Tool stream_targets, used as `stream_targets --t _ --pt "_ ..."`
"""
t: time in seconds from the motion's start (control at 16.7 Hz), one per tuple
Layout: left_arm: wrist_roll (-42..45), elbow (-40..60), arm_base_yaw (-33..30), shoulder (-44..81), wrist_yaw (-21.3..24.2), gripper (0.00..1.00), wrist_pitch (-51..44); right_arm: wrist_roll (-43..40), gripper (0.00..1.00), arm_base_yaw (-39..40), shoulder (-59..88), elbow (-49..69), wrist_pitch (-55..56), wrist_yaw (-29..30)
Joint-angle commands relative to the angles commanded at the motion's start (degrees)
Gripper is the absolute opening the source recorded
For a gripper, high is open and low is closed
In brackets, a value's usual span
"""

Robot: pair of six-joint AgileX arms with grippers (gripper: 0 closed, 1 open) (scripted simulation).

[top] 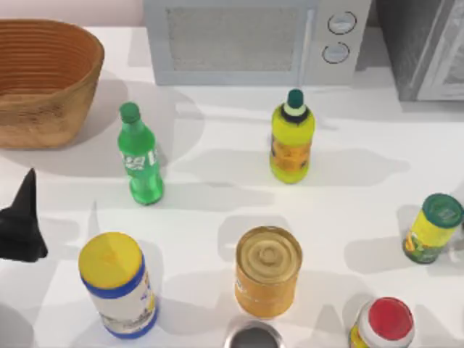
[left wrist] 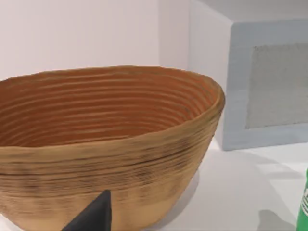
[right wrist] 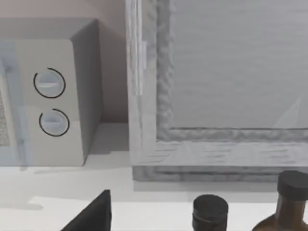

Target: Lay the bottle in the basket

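The bottle (top: 140, 156), slim, translucent green with a green cap, stands upright left of the table's middle; its edge also shows in the left wrist view (left wrist: 303, 204). The basket (top: 69, 94), wide, woven and light brown, sits at the back left corner with nothing inside; the left wrist view looks straight at its ribbed wall (left wrist: 120, 178). My left gripper (top: 23, 226) hangs at the table's left edge, in front of the basket and left of the bottle, touching neither. A dark tip of my right gripper (right wrist: 92, 215) shows in the right wrist view, off the table's right side.
A microwave (top: 254, 40) stands at the back, a grey cabinet (top: 428, 43) at the back right. A fat yellow bottle (top: 291, 138) stands mid-table. An orange can (top: 267, 270), a yellow-lidded jar (top: 116, 286), a green-lidded tub (top: 433, 228) and a red-lidded jar (top: 383, 325) line the front.
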Motion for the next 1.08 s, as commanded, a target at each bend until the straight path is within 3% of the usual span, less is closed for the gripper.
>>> stream_targets --t 0.72,1.08 --pt "7.33 11.56 2.61 62.55 23.70 1.00 36.67 0.00 1.00 0.00 0.00 0.00 0.00 0.00" --pt "9.95 13.92 1.23 81.46 34.05 1.00 53.69 0.00 1.00 0.00 0.00 0.00 0.00 0.00"
